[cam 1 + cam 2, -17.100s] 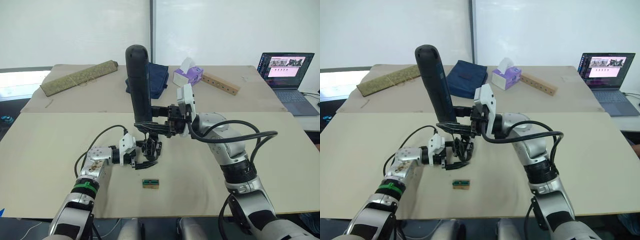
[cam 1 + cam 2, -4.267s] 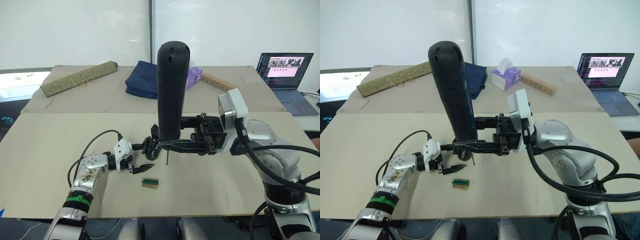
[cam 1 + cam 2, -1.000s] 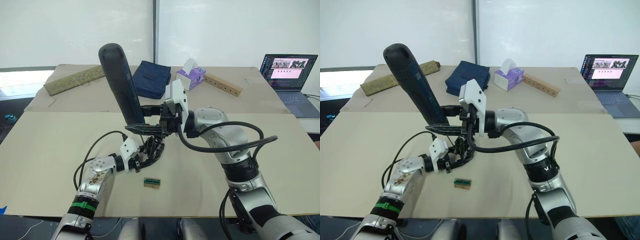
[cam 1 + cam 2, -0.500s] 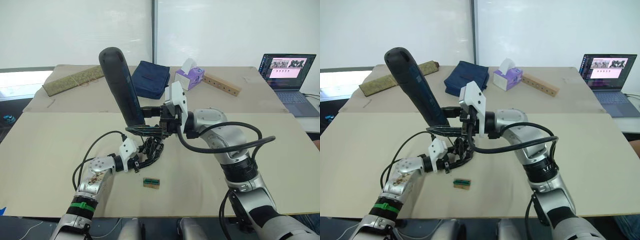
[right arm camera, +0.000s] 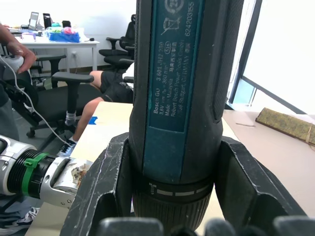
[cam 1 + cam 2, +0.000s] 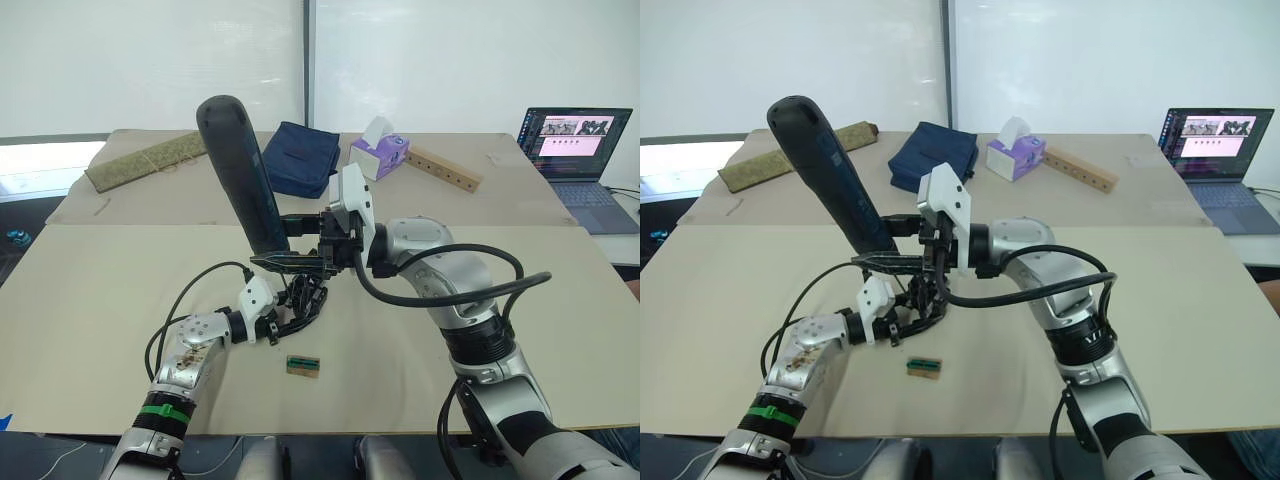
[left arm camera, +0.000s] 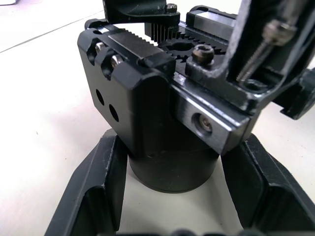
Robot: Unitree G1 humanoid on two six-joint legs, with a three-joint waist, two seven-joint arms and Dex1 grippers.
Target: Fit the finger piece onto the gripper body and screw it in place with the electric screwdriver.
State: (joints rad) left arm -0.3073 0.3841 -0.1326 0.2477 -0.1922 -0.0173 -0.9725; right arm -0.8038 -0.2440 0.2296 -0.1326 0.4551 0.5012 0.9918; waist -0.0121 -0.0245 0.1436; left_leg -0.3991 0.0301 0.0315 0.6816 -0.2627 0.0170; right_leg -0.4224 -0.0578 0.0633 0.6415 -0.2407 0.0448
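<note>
Left pincer [image 6: 272, 322] is clamped on the body [image 6: 303, 298] on the bench [image 6: 90, 290]; right pincer [image 6: 288, 245] grips the screwdriver [image 6: 243, 170] above it. I'd keep the bit square before spinning.

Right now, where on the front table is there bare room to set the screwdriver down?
Bare stretches lie on the front table at its left side, and right of the right arm toward the laptop. It's crowded around the gripper body and small green block.
</note>
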